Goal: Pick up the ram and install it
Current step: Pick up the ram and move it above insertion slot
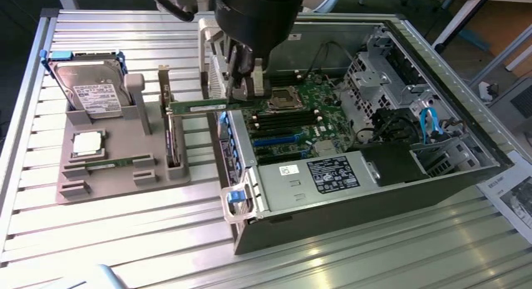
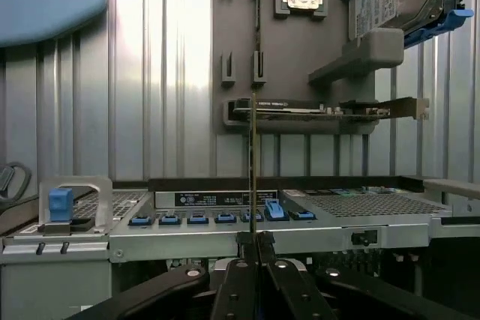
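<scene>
Ram (image 1: 195,106): green stick, gripped at one end by the closed hand (image 1: 241,93). It is held level in the air over the side wall of the open computer case (image 1: 349,214). Its free end reaches towards the grey parts holder (image 1: 124,146) on the table (image 1: 124,239).

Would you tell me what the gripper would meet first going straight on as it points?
Shut on the thin green ram stick, the gripper points down; probably the open computer case's metal rim, though depth is unclear.
</scene>
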`<act>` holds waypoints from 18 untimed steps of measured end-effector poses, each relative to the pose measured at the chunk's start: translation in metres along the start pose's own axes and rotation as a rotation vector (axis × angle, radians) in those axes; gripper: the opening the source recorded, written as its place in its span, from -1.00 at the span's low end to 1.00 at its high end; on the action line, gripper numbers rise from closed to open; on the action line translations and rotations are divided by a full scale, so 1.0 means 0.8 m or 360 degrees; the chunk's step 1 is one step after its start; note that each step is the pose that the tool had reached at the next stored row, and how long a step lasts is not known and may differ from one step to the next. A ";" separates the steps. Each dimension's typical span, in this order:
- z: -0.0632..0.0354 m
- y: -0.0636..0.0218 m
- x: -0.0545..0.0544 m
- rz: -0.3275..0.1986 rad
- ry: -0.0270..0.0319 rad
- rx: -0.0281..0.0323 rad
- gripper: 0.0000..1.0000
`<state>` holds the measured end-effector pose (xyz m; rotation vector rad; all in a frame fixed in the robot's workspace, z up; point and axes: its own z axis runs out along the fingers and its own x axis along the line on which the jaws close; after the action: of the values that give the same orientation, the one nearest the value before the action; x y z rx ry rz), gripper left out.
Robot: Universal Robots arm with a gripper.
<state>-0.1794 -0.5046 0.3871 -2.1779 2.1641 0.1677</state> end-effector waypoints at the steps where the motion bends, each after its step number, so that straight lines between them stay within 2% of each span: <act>1: 0.000 -0.003 0.000 0.0000 -0.00001 -0.00007 -0.76; 12: -0.002 -0.042 0.006 0.0000 -0.00058 -0.00050 -0.76; 18: -0.003 -0.060 0.008 -0.0001 -0.00104 -0.00059 -0.76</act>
<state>-0.1314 -0.5111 0.3871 -2.1765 2.1618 0.1787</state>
